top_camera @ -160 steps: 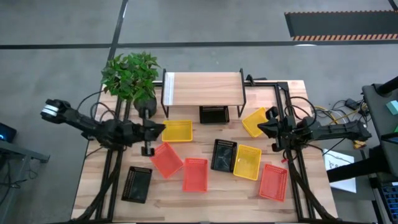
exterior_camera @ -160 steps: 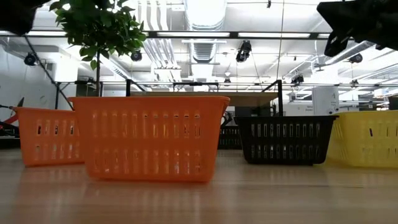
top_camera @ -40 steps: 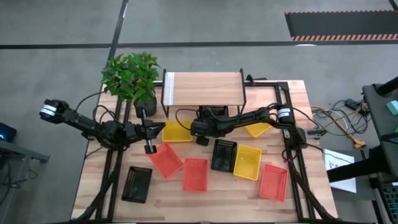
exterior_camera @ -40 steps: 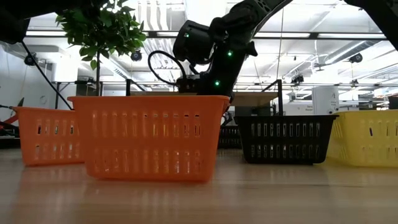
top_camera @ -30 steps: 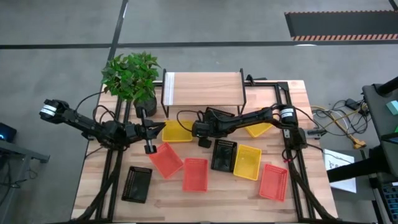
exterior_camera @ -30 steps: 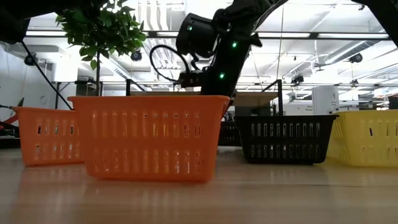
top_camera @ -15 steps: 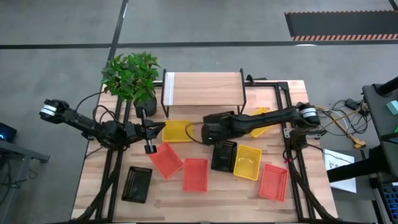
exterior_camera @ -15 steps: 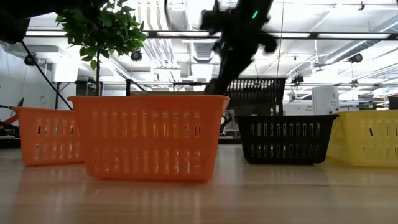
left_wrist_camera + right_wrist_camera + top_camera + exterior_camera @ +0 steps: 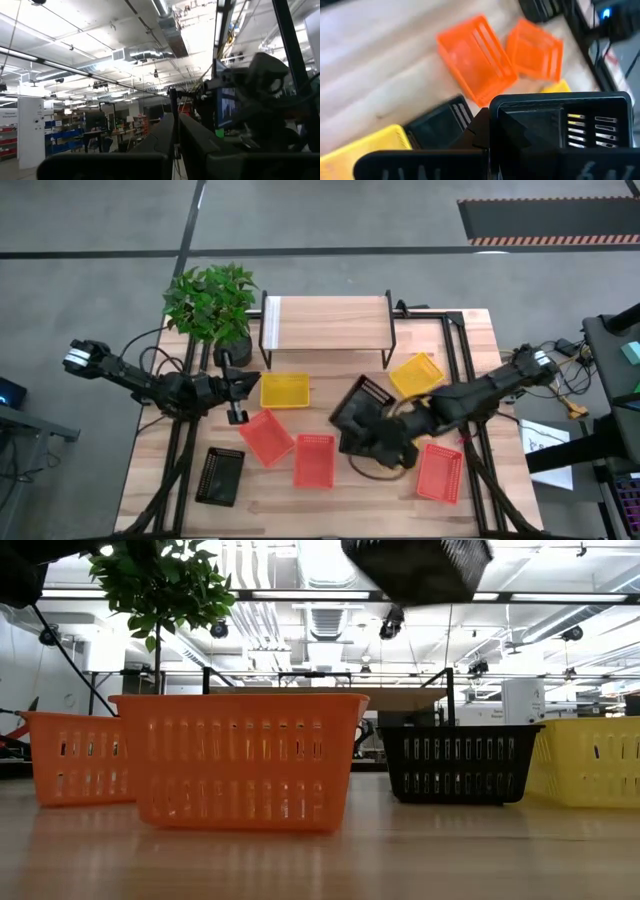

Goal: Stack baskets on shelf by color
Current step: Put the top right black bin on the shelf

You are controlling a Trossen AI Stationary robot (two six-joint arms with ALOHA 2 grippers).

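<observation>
My right gripper [image 9: 374, 420] is shut on a black basket [image 9: 355, 404], which hangs high over the middle of the table and shows at the top of the low view [image 9: 418, 566]. The shelf [image 9: 325, 322] stands at the far side with a bare top. On the table lie three yellow baskets [image 9: 284, 390] [image 9: 415, 372], three orange ones [image 9: 266, 436] [image 9: 313, 460] [image 9: 438, 472] and a black one [image 9: 220, 476]. Another black basket [image 9: 440, 122] lies under my right arm. My left gripper [image 9: 236, 392] is shut and holds nothing, at the left beside the plant. My right gripper holds the black basket by one wall at its rim [image 9: 496, 116], pinched between the two fingers, which come at it slanting down from the table's right. The basket hangs tilted and clear of the table and of the baskets under it.
A potted plant [image 9: 212, 305] stands at the far left next to the shelf. Black frame rails [image 9: 455, 350] run along the table's right side. In the low view an orange basket [image 9: 240, 760] stands nearest, a black one [image 9: 460, 765] to its right.
My right gripper has drawn the black basket out from under the shelf, risen and swung toward the table's near side, rolling as it went. The basket is now lifted high, tilted, clear of the table. My left arm has kept still.
</observation>
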